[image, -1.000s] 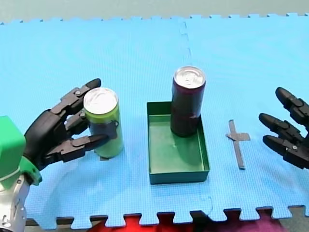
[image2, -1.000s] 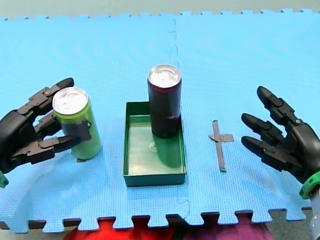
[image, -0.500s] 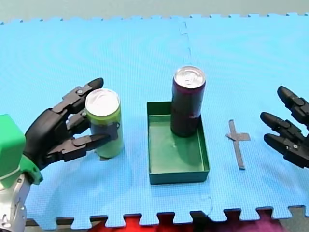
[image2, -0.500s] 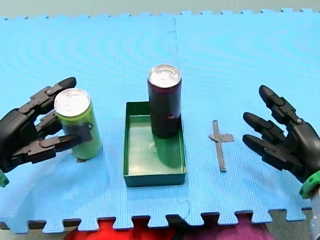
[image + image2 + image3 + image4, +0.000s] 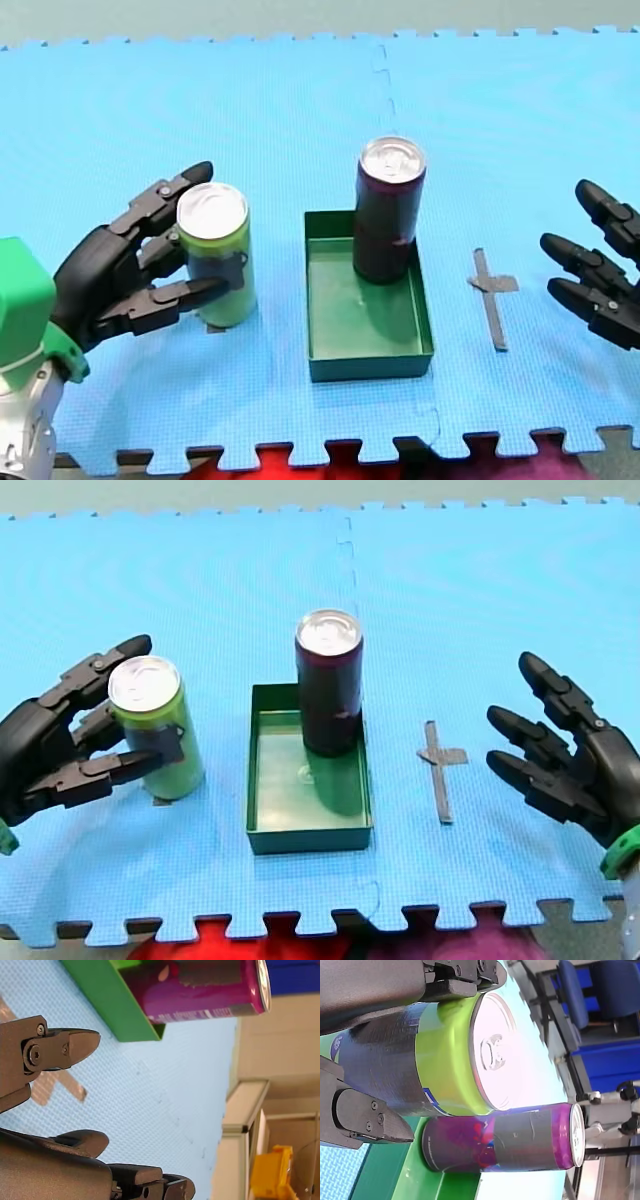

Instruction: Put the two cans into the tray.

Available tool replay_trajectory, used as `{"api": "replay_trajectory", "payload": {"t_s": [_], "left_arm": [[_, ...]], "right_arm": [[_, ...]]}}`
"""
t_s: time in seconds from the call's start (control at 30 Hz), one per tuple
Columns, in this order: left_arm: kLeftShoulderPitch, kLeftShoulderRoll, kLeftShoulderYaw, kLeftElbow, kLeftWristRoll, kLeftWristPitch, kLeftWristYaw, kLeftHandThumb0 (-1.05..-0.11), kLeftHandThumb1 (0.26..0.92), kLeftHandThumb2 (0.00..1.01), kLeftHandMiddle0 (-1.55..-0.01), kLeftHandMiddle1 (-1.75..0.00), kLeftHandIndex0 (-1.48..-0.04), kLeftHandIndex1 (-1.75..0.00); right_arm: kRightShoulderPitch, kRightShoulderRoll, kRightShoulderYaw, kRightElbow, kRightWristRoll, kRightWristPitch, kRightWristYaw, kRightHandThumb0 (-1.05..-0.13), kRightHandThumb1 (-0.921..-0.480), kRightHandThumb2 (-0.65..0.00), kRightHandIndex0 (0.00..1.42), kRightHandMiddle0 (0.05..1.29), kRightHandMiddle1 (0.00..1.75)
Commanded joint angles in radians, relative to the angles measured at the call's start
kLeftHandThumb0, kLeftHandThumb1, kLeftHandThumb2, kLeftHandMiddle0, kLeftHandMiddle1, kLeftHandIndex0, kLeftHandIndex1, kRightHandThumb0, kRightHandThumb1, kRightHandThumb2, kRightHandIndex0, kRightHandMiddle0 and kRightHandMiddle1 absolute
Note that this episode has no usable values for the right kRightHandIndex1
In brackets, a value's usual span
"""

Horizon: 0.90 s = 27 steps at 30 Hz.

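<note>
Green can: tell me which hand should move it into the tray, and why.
Left. The left hand grips the green can, which stands on the mat beside the tray. The right hand holds nothing, on the tray's far side past the tape cross, with the purple can between.

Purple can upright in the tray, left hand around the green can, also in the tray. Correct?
No: the green can is outside the tray, to its left (first head view). The purple can is upright inside, the left hand around the green can; the right hand is far right.
</note>
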Motion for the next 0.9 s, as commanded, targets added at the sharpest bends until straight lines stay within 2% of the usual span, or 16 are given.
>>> {"api": "replay_trajectory", "payload": {"t_s": [0.0,0.3,0.53,0.87], "left_arm": [[0.003,0.006,0.0,0.002,0.004,-0.012,0.003,-1.048,0.921,0.12,-0.18,0.0,-0.15,0.0],[0.006,0.014,0.003,0.013,0.012,-0.027,0.018,-1.048,0.921,0.12,-0.19,-0.01,-0.16,0.0],[0.0,0.025,0.007,0.037,0.013,-0.026,0.021,-1.048,0.921,0.12,-0.2,-0.01,-0.16,0.0],[0.001,0.028,0.012,0.048,0.009,-0.039,0.011,-1.048,0.921,0.13,-0.2,-0.01,-0.16,0.0]], "right_arm": [[0.002,-0.002,0.0,-0.007,0.004,0.004,0.0,-1.048,-0.921,-0.208,0.28,0.17,0.0],[0.01,0.001,-0.001,-0.025,0.01,0.012,0.0,-1.048,-0.921,-0.215,0.29,0.17,0.0],[0.009,0.003,-0.001,-0.021,0.01,0.014,0.001,-1.048,-0.921,-0.218,0.29,0.17,0.0],[0.005,-0.003,-0.007,-0.012,0.016,0.013,0.018,-1.048,-0.921,-0.221,0.29,0.17,0.0]]}}
